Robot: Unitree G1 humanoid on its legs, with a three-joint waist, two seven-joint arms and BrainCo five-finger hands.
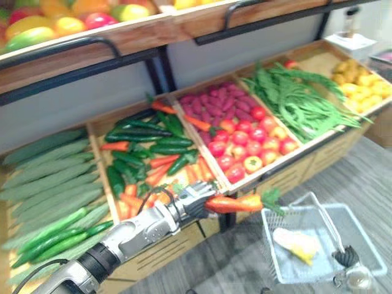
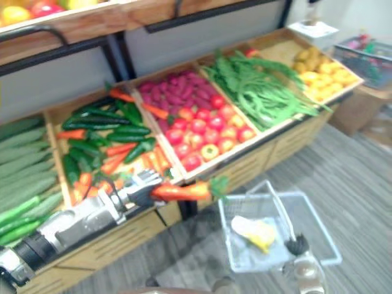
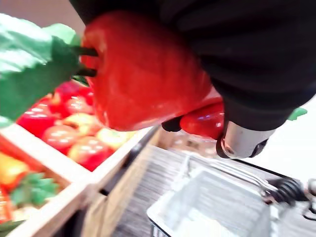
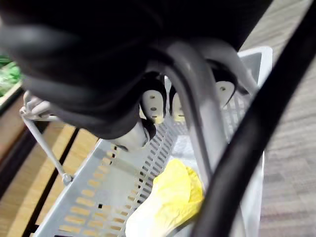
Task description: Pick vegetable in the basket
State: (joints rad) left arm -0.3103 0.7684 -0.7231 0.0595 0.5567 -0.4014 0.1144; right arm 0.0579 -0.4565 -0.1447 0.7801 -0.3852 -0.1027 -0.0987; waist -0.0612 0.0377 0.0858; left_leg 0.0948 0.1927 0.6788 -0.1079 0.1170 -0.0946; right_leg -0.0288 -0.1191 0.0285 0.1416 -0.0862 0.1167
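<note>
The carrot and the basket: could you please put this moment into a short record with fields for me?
left hand: shut on the carrot, in front of the produce crates
carrot: held roughly level in the air, leafy end toward the basket, not yet inside it
right hand: shut on the basket handle
basket: carried to the right of the carrot
basket contents: one yellow item
task state: carrot picked, not yet dropped in

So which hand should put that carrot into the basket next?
The left hand, I'd say: it grips the carrot close to the basket, while the right hand is curled round the handle, so it is busy.
</note>
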